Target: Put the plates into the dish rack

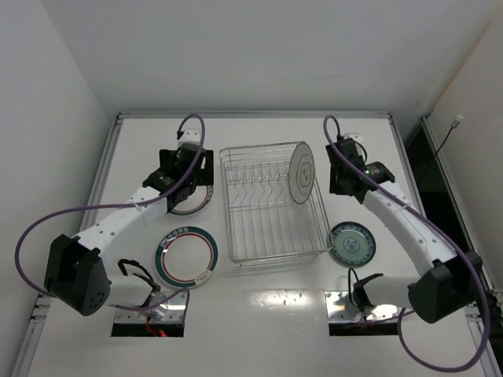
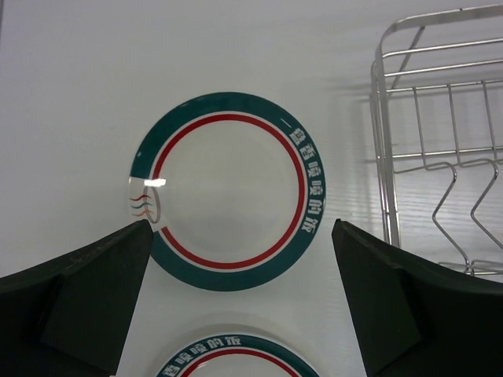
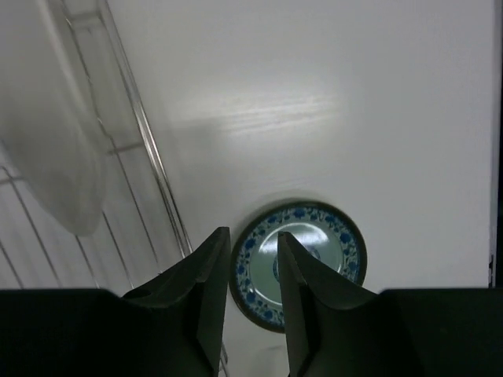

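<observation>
Round white plate [image 2: 228,192], teal-and-red rim rings, flat beside silver wire dish rack [image 2: 384,157]; left gripper [image 2: 241,228] spread wide, right gripper [image 3: 251,236] narrowly parted, empty.

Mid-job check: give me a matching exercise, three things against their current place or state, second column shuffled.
1. thin-rimmed plate
2. small patterned plate
3. left claw

A. flat on the table, right of the dish rack
B. open, above the far ringed plate
C. upright in the dish rack

Pairs: 1-C, 2-A, 3-B
</observation>
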Controlling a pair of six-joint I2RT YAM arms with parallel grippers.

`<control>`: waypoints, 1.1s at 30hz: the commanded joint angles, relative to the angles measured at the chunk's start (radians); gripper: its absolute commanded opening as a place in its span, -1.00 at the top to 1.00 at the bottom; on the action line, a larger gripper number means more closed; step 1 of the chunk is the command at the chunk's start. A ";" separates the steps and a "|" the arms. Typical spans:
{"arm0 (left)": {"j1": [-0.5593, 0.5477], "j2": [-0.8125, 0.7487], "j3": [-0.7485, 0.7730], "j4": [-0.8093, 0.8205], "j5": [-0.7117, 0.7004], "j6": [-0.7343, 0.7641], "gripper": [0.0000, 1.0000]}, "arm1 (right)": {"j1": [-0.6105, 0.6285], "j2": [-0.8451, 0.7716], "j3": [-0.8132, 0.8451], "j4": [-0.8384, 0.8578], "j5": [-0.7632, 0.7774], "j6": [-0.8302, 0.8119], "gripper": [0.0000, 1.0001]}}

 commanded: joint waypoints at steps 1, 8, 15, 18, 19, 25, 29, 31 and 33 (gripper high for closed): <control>-0.009 0.060 0.044 0.008 0.095 0.004 -0.94 | -0.058 0.015 -0.090 0.076 -0.173 -0.028 0.46; -0.009 0.235 0.128 -0.081 0.197 0.013 -0.82 | -0.156 0.070 -0.216 0.243 -0.466 -0.103 0.54; -0.009 0.326 0.157 -0.103 0.233 0.013 -0.72 | -0.217 0.075 -0.278 0.323 -0.617 -0.138 0.51; -0.009 0.392 0.189 -0.132 0.261 0.013 -0.51 | -0.227 0.084 -0.278 0.323 -0.640 -0.138 0.51; -0.009 0.403 0.190 -0.141 0.261 0.004 -0.47 | -0.227 0.073 -0.278 0.323 -0.649 -0.138 0.51; -0.009 0.380 0.190 -0.130 0.270 -0.029 -0.41 | -0.227 -0.034 -0.255 0.292 -0.594 -0.138 0.27; -0.009 0.219 0.148 -0.060 0.270 -0.050 -0.69 | -0.227 -0.118 -0.245 0.283 -0.579 -0.138 0.05; 0.001 0.162 0.113 -0.023 0.298 -0.050 -0.81 | -0.227 -0.119 -0.268 0.296 -0.605 -0.138 0.05; 0.010 0.103 0.085 0.037 0.347 -0.050 -0.87 | -0.227 -0.079 -0.297 0.338 -0.661 -0.147 0.05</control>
